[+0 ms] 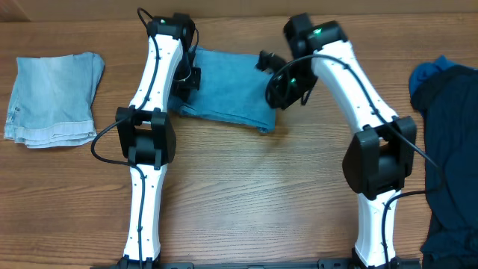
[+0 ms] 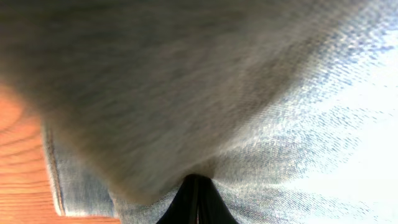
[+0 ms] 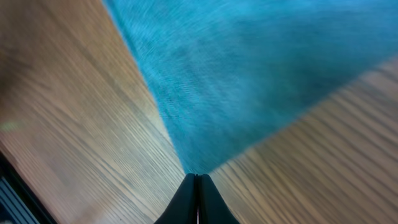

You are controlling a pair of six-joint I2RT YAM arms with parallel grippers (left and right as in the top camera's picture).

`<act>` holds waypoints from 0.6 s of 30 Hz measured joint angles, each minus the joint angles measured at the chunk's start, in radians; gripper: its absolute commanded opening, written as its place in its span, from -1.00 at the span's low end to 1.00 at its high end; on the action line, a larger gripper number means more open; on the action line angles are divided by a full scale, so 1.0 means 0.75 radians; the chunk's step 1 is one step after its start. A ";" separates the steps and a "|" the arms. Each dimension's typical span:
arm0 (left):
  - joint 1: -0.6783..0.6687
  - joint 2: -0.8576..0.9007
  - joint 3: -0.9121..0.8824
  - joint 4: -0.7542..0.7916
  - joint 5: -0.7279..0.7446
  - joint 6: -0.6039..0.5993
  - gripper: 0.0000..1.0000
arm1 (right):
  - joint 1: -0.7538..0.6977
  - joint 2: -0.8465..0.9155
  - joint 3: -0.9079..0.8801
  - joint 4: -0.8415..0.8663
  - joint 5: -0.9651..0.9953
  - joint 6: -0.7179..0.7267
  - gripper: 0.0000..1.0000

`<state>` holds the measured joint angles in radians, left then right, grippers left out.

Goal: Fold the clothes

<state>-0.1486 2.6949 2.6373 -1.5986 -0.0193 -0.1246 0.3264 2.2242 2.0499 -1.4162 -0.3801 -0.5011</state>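
Observation:
A blue denim garment (image 1: 228, 93) lies across the back middle of the wooden table. My left gripper (image 1: 188, 81) is at its left end, my right gripper (image 1: 275, 91) at its right end. In the left wrist view the black jaws (image 2: 196, 182) are pressed together with denim (image 2: 261, 124) bunched over their tips. Seen from the right wrist, that gripper (image 3: 198, 177) is shut with a corner of the blue cloth (image 3: 249, 74) tapering into the tips. A paler, folded denim piece (image 1: 54, 97) rests at the far left.
A heap of dark navy clothes (image 1: 448, 142) covers the table's right edge. Bare wood (image 1: 246, 187) stretches between the two arm bases in front of the garment. Both arms reach back from the near edge.

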 measured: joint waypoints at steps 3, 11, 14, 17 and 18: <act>0.000 0.023 0.159 -0.025 0.026 0.000 -0.86 | 0.036 -0.001 -0.149 0.154 0.008 0.003 -0.92; 0.000 0.028 0.346 0.068 0.062 -0.006 -0.92 | 0.036 -0.064 -0.653 0.774 0.035 0.142 -0.92; 0.000 0.030 0.224 0.138 0.061 -0.006 -0.92 | 0.036 -0.087 -0.698 0.816 0.035 0.180 -0.92; 0.000 0.035 0.109 0.185 0.035 -0.006 -0.81 | 0.036 -0.089 -0.699 0.811 0.035 0.198 -0.92; -0.001 0.035 0.095 0.198 0.022 -0.006 -0.80 | 0.036 -0.089 -0.699 0.805 0.035 0.199 -0.92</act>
<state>-0.1490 2.7213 2.7083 -1.4498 -0.0029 -0.1287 0.3534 2.1578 1.5253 -0.8124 -0.3542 -0.3515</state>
